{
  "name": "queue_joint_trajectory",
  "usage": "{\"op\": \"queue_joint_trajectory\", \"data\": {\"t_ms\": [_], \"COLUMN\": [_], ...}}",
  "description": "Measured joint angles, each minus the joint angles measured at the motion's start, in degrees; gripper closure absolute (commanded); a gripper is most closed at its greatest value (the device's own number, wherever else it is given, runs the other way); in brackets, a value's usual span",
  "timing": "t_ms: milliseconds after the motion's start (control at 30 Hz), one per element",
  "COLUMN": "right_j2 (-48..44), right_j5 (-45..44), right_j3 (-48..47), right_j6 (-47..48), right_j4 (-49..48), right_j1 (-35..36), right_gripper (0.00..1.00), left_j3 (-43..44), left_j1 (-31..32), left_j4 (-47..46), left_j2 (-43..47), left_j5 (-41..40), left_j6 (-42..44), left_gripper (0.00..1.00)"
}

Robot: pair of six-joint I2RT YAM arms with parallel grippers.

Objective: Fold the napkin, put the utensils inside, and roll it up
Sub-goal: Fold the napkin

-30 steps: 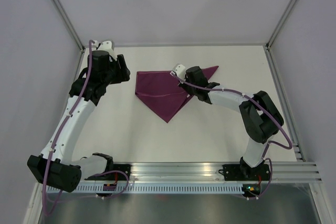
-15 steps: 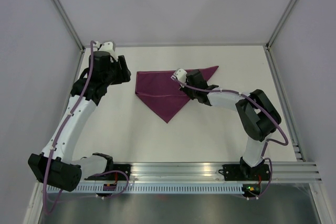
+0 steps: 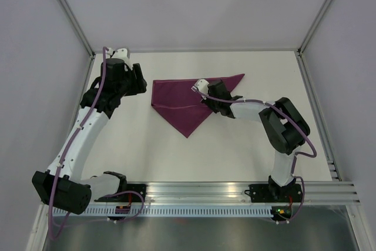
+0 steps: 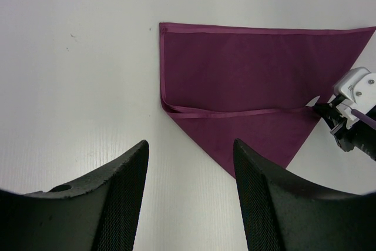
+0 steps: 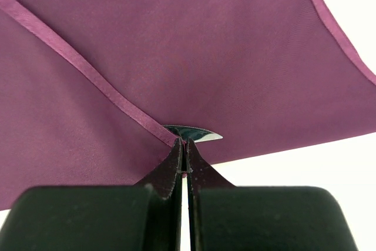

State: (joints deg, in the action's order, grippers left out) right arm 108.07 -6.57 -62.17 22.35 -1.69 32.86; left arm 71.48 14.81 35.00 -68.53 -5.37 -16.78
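Napkin, a thin dark magenta-purple cloth with a slight sheen, lies at the far middle of the white table. It is already doubled into a rough triangle, with a straight far edge, a straight left edge and its point toward the near side. We judge the folding step to be under way, since a hemmed edge crosses the top layer from left to right. The left arm reaches up the left side. Its black left gripper hovers just left of the cloth with jaws spread, touching nothing, probably ready to pin or take a corner. The right arm bends in from the right. We see the right gripper with jaws pressed together, pinching the upper layer where that hem ends, likely setting down the flap it has drawn over. We see no utensils in any view.
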Motion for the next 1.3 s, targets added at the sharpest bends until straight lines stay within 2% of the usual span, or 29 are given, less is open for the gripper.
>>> {"op": "queue_joint_trajectory", "data": {"t_ms": [133,333,500,633,767,933,1033,1167,1300], "right_j2": [1.1,1.2,1.2,1.3,1.4,5.6,10.4,16.2,20.9], "right_j5": [-0.4,-0.9,-0.7,0.4,2.7,10.8,17.0,22.3,27.3], "right_j3": [-0.5,-1.3,-4.4,-8.0,-12.8,-23.8,-30.7,-34.4,-34.6], "right_j6": [-0.1,-0.3,-1.0,-2.0,-4.5,-11.4,-16.9,-23.3,-29.2], "right_j4": [0.0,0.4,1.7,4.0,7.3,13.6,15.8,17.6,18.7], "right_j1": [-0.4,-1.0,-2.0,-3.5,-6.2,-15.1,-23.6,-32.6,-36.9], "right_gripper": [0.99,0.85,0.61,0.5,0.45,0.44,0.43,0.41,0.39], "left_j3": [-0.2,-0.6,-0.7,-1.0,-1.8,-1.9,-2.3,-2.9,-3.3], "left_j1": [0.0,0.0,0.0,0.0,0.0,0.0,0.0,0.0,0.0], "left_j4": [-0.1,-0.2,-0.7,-1.1,-1.1,-1.3,-2.0,-2.6,-2.7], "left_j2": [0.0,0.0,0.0,0.0,0.0,0.0,0.0,-0.2,-0.5], "left_j5": [0.0,0.2,1.1,1.2,1.5,1.6,1.7,2.5,2.9], "left_j6": [0.0,0.0,0.0,0.0,0.0,0.0,0.0,0.0,0.0], "left_gripper": [0.35,0.34,0.33,0.33,0.32,0.32,0.32,0.32,0.31]}}
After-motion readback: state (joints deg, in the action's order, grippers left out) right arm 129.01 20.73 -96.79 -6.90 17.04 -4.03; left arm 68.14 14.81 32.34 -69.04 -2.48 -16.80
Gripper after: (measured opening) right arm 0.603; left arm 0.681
